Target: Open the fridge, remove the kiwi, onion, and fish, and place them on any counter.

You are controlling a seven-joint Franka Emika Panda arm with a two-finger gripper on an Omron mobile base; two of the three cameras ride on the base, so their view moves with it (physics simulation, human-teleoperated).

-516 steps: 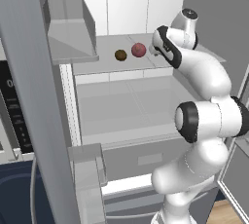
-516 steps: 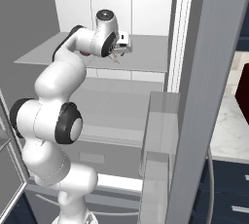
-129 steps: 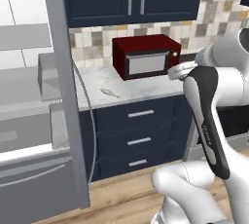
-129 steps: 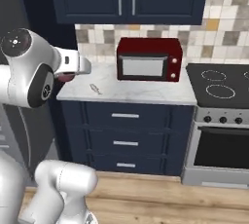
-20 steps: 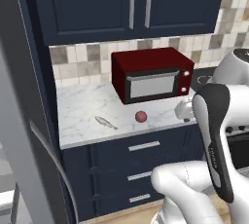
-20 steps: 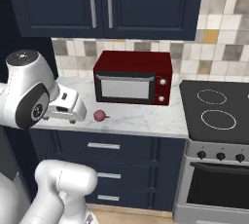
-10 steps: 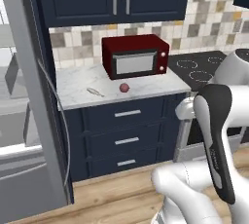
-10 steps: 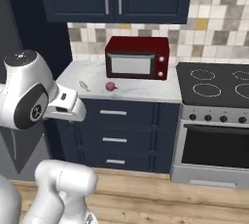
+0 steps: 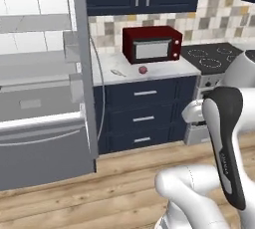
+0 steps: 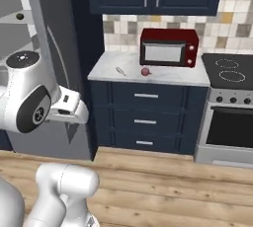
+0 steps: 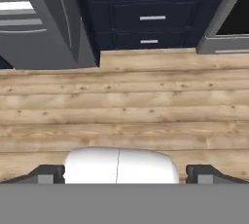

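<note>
Kitchen: veined white marble tabletop [image 9: 164, 71] over navy drawers, plank wood floor | smooth dark-red onion [image 9: 143, 69] and slender silver fish [image 9: 117, 72] are laid on it before red microwave [image 9: 152, 44] | grey matte fridge [image 9: 82, 63] is seen open | tool [image 11: 124, 173] is spread wide, empty, above floor

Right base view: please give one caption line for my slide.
Onion and fish lie on the counter before a red microwave.

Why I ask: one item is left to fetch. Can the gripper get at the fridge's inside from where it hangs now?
Probably not yet. The gripper hangs open over bare wood floor, well back from the fridge. The door stands open, so nothing blocks the shelves; the base likely needs to drive closer first.
</note>
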